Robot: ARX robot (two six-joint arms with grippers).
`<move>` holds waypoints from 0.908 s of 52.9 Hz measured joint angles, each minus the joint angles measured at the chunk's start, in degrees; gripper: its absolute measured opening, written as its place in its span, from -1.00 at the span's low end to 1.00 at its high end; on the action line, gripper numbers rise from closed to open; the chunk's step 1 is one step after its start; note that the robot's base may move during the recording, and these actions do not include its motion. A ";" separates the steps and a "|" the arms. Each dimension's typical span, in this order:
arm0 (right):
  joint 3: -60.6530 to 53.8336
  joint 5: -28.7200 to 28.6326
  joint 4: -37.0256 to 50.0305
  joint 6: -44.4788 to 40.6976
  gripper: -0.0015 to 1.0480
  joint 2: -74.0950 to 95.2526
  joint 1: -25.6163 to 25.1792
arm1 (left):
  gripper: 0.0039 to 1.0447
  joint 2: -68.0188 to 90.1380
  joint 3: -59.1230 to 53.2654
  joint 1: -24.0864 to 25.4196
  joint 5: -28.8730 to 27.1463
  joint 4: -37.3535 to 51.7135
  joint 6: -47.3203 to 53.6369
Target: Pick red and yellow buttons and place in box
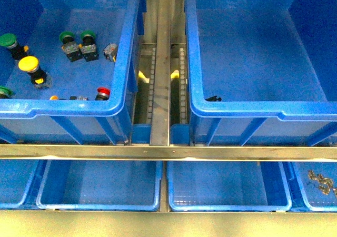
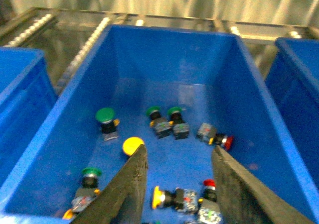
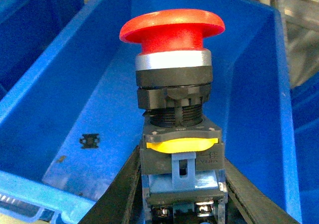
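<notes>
— So, where do we stand on the buttons?

— Entry: one red button (image 3: 172, 30) is in my right hand (image 3: 180, 194), fingers clamped on its contact block, cap up. Behind it, the wrist view shows the flecked bin (image 1: 253, 109), with a black fleck (image 1: 213, 98) on its floor and nothing else in it that I can see.

— And the left?

— Left hand (image 2: 178, 149) is spread wide, holding nothing, above the stock bin (image 1: 63, 106). A yellow button (image 1: 29, 64) stands in there, and a second red cap shows near the front wall, among green buttons (image 1: 8, 39) (those are not wanted).

— Anything delivered?

— No button shows in any receiving bin, so I log none placed and one carried. I cannot say for sure which bin is the box. The flecked bin may not be it, so I would check before letting go. Left to do, as I judge it: drop the red, then fetch the yellow and whatever red and yellow pieces lie beside it.
</notes>
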 joint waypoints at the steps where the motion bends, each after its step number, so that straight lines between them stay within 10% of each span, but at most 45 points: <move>1: 0.00 0.02 0.02 0.15 -0.48 -0.04 0.31 | -0.38 -0.79 -0.46 0.31 -0.13 -0.59 0.07; 9: 0.00 1.36 0.07 1.29 -0.48 -0.42 0.70 | -0.97 -8.26 -2.80 0.44 0.68 -5.55 0.50; 48: -1.90 3.85 1.01 2.49 -0.48 -2.99 0.50 | -0.96 -42.14 -5.70 0.39 1.05 -34.82 0.94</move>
